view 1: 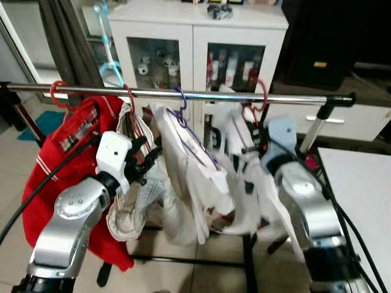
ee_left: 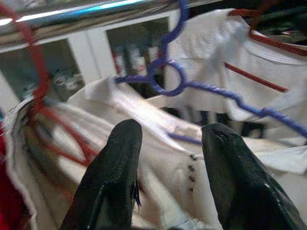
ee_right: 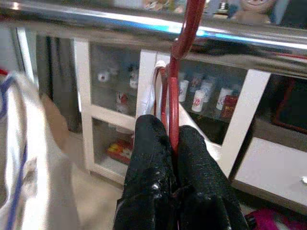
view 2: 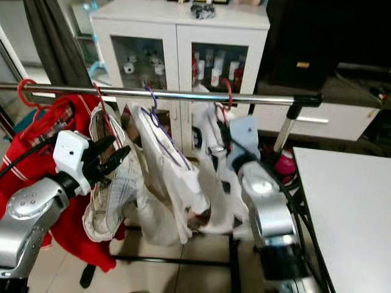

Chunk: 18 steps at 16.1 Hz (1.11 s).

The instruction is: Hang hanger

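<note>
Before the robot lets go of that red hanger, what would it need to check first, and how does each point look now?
1. Red hanger's hook over the rail: ok.
2. Right gripper shut on the hanger's neck: ok.
3. White garment on that hanger, hanging free: cannot tell.
4. Gap to the purple hanger beside it: ok.
5. Left gripper open, holding nothing, near the next white shirt: ok.

Rail [view 1: 183,94] carrying four hangers with garments: jacket [view 1: 67,165] at its left end, two shirts [view 1: 183,177] mid-rail, hanger [ee_right: 178,62] toward its right end; cabinet [view 1: 195,55] behind, table [view 1: 363,201] at right.
</note>
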Tool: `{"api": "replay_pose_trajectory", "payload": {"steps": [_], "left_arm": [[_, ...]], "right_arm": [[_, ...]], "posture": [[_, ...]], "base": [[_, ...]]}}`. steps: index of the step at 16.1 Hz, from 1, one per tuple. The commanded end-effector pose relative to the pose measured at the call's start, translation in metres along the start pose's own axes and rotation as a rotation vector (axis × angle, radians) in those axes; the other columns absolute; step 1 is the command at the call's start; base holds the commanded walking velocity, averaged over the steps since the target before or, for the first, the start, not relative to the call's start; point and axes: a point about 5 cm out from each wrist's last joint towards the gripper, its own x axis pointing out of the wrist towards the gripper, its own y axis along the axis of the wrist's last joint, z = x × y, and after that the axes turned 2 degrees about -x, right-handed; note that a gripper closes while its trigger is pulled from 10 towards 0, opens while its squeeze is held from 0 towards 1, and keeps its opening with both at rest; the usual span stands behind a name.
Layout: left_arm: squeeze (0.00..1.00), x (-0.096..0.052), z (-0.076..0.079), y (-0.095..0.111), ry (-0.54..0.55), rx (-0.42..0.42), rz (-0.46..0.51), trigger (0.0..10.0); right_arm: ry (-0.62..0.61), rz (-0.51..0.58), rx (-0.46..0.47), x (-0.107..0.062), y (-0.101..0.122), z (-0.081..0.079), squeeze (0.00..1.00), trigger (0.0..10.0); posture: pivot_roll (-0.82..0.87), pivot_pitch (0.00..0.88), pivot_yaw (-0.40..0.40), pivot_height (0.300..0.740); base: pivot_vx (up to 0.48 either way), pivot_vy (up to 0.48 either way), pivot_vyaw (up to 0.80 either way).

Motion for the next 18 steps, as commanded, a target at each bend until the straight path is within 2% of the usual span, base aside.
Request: {"api": "replay_pose_trajectory", "payload": {"steps": [1,4,5,8,9,10,12,15,16,17,18], "left_arm": [[0.0,-0.002,0.008,0.007,-0.085,0.012,0.017,10.0],[0.0,-0.006,0.015,0.014,-0.203,-0.01,0.041,10.0],[0.0,-0.007,0.017,0.017,-0.236,-0.02,0.045,10.0],[0.0,-0.01,0.019,0.018,-0.284,-0.029,0.034,10.0],[0.0,-0.011,0.019,0.018,-0.287,-0.03,0.031,10.0],[0.0,-0.013,0.019,0.017,-0.294,-0.033,0.02,10.0],[0.0,-0.015,0.02,0.017,-0.298,-0.034,0.012,10.0],[0.0,-0.017,0.017,0.013,-0.275,-0.035,-0.011,10.0],[0.0,-0.017,0.015,0.011,-0.255,-0.027,-0.021,10.0],[0.0,-0.017,0.014,0.01,-0.241,-0.022,-0.024,10.0],[0.0,-0.015,0.012,0.01,-0.209,-0.017,-0.014,10.0]], "right_arm": [[-0.029,-0.01,-0.005,0.006,0.003,0.013,0.0,10.0],[-0.011,-0.101,0.021,0.025,0.003,0.017,0.0,10.0],[0.01,-0.143,0.001,0.031,0.0,0.018,0.0,10.0],[0.054,-0.254,-0.013,0.044,-0.009,0.019,0.0,10.0],[0.06,-0.281,-0.021,0.046,-0.011,0.019,0.0,10.0],[0.066,-0.374,-0.021,0.048,-0.02,0.021,0.0,10.0],[0.073,-0.429,-0.017,0.046,-0.027,0.021,0.0,10.0],[0.053,-0.428,-0.005,0.044,-0.031,0.025,0.0,10.0],[0.045,-0.363,0.016,0.044,-0.026,0.028,1.0,10.0],[0.047,-0.326,0.025,0.043,-0.023,0.029,1.0,10.0],[0.052,-0.245,0.016,0.041,-0.015,0.031,1.0,10.0]], "posture": [[0.07,0.0,0.022,0.74],[0.07,0.0,0.033,0.74],[0.07,0.0,0.034,0.74],[0.08,0.0,0.03,0.74],[0.08,0.0,0.029,0.74],[0.09,0.0,0.026,0.74],[0.09,0.0,0.023,0.74],[0.09,0.0,0.024,0.74],[0.09,0.0,0.025,0.74],[0.09,0.0,0.026,0.74],[0.09,0.0,0.025,0.74]], "base": [[0.0,0.0,0.0],[0.0,0.0,0.0],[0.0,0.0,0.0],[0.0,0.0,0.0],[0.0,0.0,0.0],[0.0,0.0,0.0],[0.0,0.0,0.0],[0.0,0.0,0.0],[0.0,0.0,0.0],[0.0,0.0,0.0],[0.0,0.0,0.0]]}}
